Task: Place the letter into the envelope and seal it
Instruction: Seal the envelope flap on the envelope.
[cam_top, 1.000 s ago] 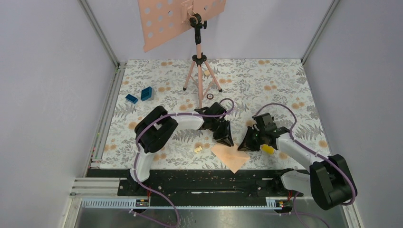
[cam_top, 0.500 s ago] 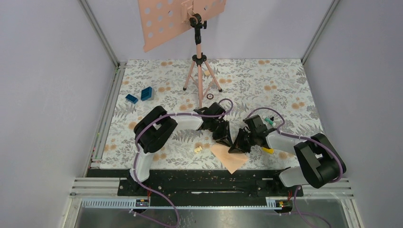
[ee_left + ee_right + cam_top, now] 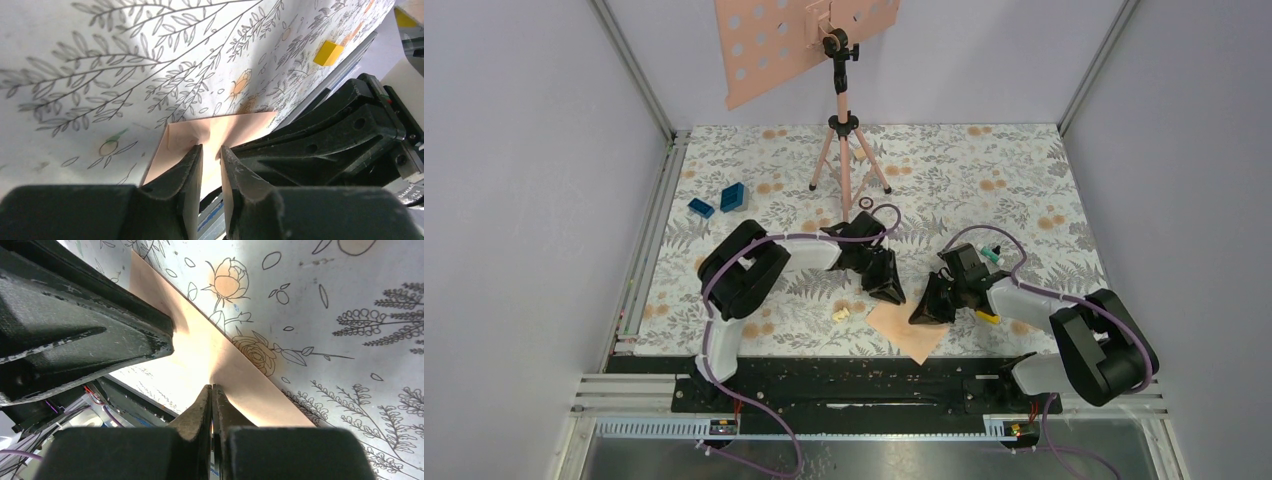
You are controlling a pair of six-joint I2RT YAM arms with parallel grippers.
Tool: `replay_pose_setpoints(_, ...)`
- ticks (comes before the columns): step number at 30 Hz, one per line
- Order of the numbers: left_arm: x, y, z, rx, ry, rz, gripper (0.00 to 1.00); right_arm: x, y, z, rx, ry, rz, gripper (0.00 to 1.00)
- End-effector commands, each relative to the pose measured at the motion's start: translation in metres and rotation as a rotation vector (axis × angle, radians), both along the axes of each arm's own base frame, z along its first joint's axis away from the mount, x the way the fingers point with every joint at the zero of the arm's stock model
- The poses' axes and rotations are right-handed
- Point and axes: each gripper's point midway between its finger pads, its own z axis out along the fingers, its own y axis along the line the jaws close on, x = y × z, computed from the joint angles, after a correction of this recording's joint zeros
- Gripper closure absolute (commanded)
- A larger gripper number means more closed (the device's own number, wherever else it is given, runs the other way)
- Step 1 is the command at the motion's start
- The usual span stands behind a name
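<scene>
my right gripper (image 3: 212,386), closed and empty, presses the flat peach-pink paper envelope (image 3: 911,332) lying just beside my left gripper (image 3: 211,148), barely parted and empty; seeing no letter, i judge it inside, sealing left.

The envelope (image 3: 907,331) is a peach-pink paper piece, squarish, lying flat on the floral table (image 3: 1024,170). It is turned diamond-wise, with one corner pointing far and the opposite corner pointing near. It sits close to the near edge of the table, slightly right of centre, and its near corner reaches the edge of the printed surface. The left wrist view shows a straight crease close to one edge.
</scene>
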Motion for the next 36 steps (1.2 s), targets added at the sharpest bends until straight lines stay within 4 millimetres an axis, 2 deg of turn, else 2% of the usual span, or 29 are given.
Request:
replay_pose_setpoints(1, 0.004, -0.001, 0.033, -0.077, -0.042, 0.015, 0.78, -0.014, -0.013, -0.019, -0.081, 0.044, 0.015, 1.0)
replay_pose_setpoints(5, -0.01, -0.007, 0.053, -0.161, -0.021, -0.004, 0.78, -0.012, -0.012, -0.02, -0.08, 0.046, 0.014, 1.0)
replay_pose_setpoints(8, -0.02, -0.012, 0.054, -0.203, 0.016, -0.018, 0.78, -0.01, -0.011, -0.019, -0.08, 0.042, 0.014, 1.0)
replay_pose_setpoints(14, -0.036, -0.017, 0.036, -0.176, 0.055, -0.042, 0.83, -0.01, -0.012, -0.019, -0.084, 0.044, 0.014, 1.0)
replay_pose_setpoints(21, -0.041, -0.003, 0.003, -0.037, 0.099, -0.012, 0.92, -0.007, -0.01, -0.016, -0.077, 0.039, 0.016, 1.0)
replay_pose_setpoints(27, -0.039, 0.009, -0.007, 0.054, 0.073, -0.01, 1.0, -0.003, -0.003, -0.003, -0.036, 0.007, 0.017, 1.0)
replay_pose_setpoints(36, -0.036, 0.012, -0.02, 0.101, 0.076, 0.001, 1.0, -0.004, 0.006, 0.012, 0.019, -0.036, 0.048, 1.0)
